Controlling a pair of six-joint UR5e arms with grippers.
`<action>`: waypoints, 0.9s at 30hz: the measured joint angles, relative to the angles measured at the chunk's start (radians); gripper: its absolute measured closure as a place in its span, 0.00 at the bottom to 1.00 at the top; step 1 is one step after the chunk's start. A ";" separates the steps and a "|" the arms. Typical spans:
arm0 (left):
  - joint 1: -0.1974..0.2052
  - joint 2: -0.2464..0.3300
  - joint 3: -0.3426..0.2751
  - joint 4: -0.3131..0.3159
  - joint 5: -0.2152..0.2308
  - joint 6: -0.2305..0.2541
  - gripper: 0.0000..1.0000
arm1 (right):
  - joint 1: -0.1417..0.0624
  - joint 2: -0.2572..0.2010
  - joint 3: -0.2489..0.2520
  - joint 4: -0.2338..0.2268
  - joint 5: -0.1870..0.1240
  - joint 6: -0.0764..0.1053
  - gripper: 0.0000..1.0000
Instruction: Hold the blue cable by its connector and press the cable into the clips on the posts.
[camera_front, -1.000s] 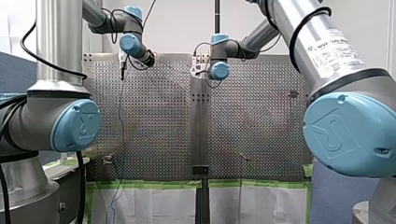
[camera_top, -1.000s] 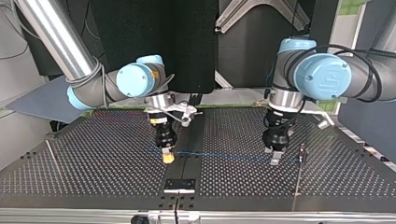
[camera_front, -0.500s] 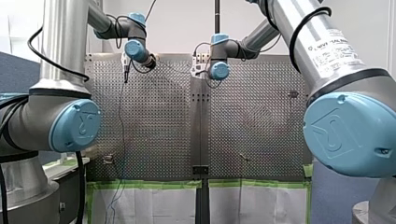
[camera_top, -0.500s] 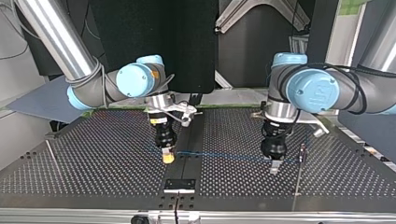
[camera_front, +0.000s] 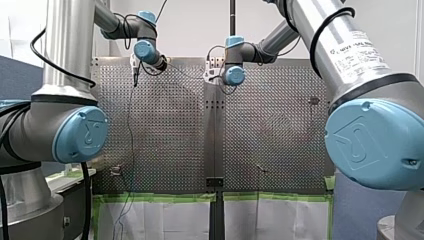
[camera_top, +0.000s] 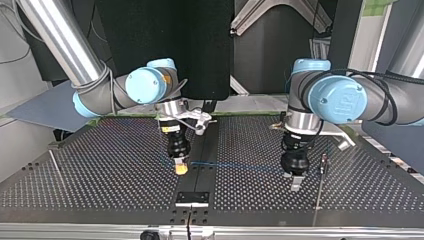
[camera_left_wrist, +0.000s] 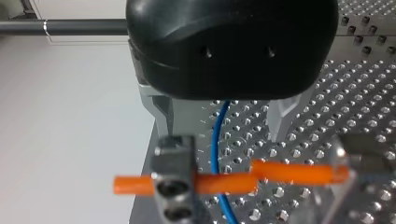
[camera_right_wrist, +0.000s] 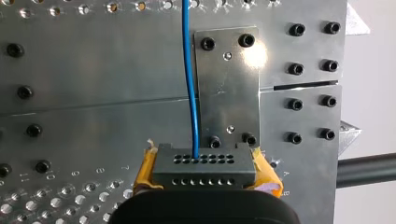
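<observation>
Now left gripper (camera_top: 296, 184) shifted, turned, right gripper (camera_top: 180, 169) unmoved on connector (camera_right_wrist: 204, 164)

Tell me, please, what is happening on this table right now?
My right gripper, with yellow pads, is shut on the dark connector of the blue cable. The cable runs across the perforated table to my left gripper, whose metal fingers stand open on either side of it. At their tips the cable crosses the orange rods fixed on these fingers. Whether it already sits in a clip, I cannot tell.
</observation>
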 joint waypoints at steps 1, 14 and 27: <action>0.000 0.000 0.000 0.000 -0.004 0.000 0.28 | 0.001 0.000 0.000 0.000 0.000 0.000 1.00; -0.017 0.000 -0.001 -0.004 -0.095 0.013 1.00 | 0.002 0.000 0.000 0.004 0.000 -0.001 1.00; -0.036 0.000 -0.015 -0.002 -0.108 0.014 1.00 | -0.002 0.000 0.001 0.018 0.004 0.001 1.00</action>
